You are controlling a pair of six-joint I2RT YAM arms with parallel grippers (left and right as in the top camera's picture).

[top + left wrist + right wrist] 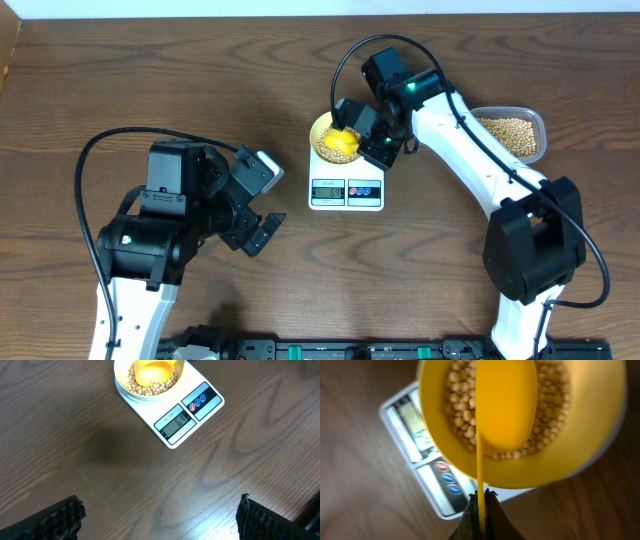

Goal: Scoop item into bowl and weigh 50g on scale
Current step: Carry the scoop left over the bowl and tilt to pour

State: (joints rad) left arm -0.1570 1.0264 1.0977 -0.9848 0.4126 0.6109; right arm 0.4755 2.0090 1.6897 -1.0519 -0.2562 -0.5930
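scale (346, 190) on dark wood-grain table (150, 90), pale strip (300, 6), perhaps wall, beyond

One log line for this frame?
left gripper: open, empty | right gripper: shut on spoon | spoon: in bowl, over beans | bowl: on scale

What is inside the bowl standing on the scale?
Tan beans fill the bowl, with a yellow spoon, held by the right fingers, over them. The spoon covers the beans beneath it, and the beans hide the bowl's floor.
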